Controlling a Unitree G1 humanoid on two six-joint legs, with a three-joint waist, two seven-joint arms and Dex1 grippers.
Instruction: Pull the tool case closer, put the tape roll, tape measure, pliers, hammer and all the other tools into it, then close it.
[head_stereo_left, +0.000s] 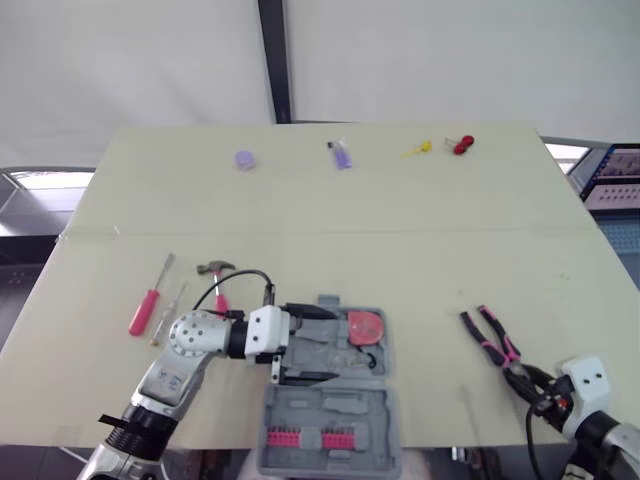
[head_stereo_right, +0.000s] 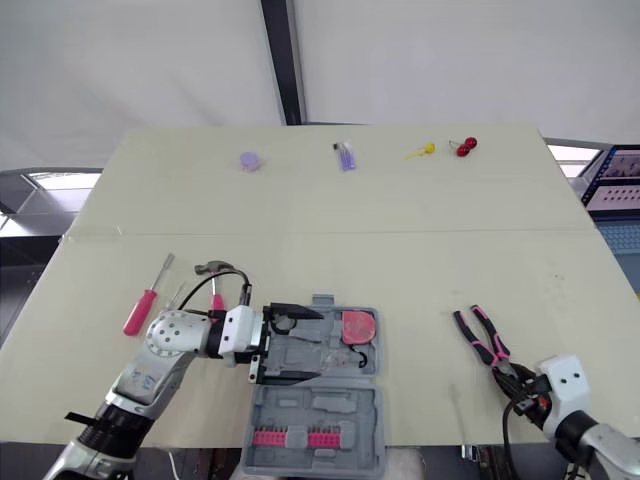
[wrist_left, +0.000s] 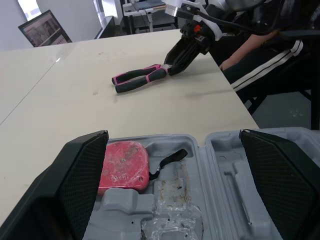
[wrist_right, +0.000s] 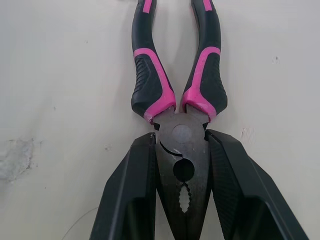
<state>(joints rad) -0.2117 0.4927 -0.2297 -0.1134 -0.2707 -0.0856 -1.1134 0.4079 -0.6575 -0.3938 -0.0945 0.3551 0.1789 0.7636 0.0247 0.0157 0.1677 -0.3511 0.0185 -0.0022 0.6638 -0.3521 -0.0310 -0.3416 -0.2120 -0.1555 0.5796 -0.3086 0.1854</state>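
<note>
A: Where do the pink-handled black steel pliers (head_stereo_left: 492, 337) lie?
B: On the beige surface (head_stereo_left: 400, 230), near right. The handles point far-left and the head is pinched by the right end effector (wrist_right: 181, 145).
A: And the open grey plastic tool case (head_stereo_left: 330, 405)?
B: Left of them, under the spread left end effector (head_stereo_left: 318, 345), so the carry likely runs leftward.

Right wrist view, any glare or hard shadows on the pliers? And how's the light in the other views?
Right wrist view: pliers evenly lit, only a soft shadow beside the handles, no glare. Left eye view: table under flat light, shadows faint. Left wrist view: dull sheen on the tape measure, no hot spots.
</note>
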